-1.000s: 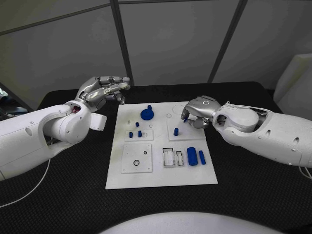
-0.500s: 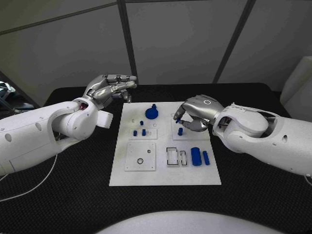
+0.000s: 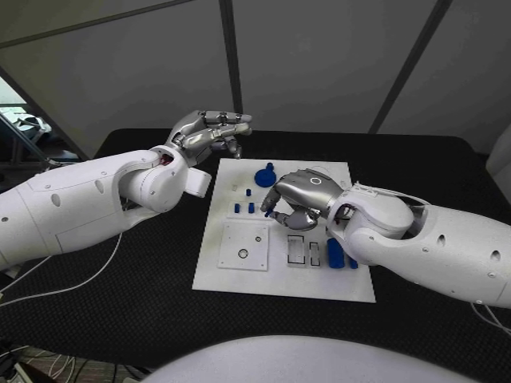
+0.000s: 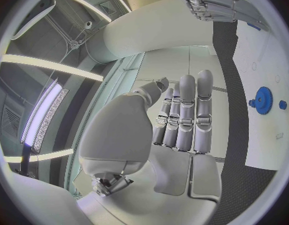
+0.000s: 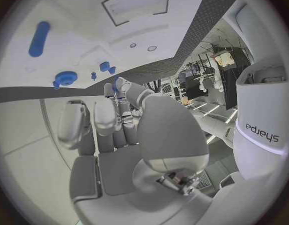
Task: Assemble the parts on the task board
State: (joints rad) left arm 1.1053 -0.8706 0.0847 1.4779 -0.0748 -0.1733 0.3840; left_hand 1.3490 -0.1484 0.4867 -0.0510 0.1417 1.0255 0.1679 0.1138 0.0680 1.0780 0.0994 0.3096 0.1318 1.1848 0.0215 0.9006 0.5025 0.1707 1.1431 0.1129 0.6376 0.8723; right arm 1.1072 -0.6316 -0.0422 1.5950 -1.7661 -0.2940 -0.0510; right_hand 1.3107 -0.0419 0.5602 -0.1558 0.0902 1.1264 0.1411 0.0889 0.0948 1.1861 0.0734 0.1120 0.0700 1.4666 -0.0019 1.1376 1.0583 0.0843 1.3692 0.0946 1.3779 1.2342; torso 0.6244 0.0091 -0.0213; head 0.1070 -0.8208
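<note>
The task board [image 3: 284, 263] lies flat in the middle of the black table [image 3: 117, 311], its long sides running away from the robot. At its far end stands a blue gear [image 3: 265, 169], with 2 small blue pegs [image 3: 244, 207] upright a little nearer, on the board's left half. Toward the near right corner a blue cylinder [image 3: 335, 254] lies on its side beside 2 narrow rectangular slots [image 3: 305, 252]. A square raised plate [image 3: 244, 246] with a round hole sits on the near left part of the board.

The right hand [image 3: 299, 199] hangs over the middle of the board, between the pegs and the slots, fingers curled downward toward the surface. In the right wrist view a small blue piece [image 5: 114, 88] shows just past the fingertips [image 5: 122, 87]; whether they grip it I cannot tell.

The left hand [image 3: 213, 132] is raised off the board's far left corner, above the table. In the left wrist view its fingers [image 4: 185, 115] lie straight and side by side with nothing between them and the thumb.
</note>
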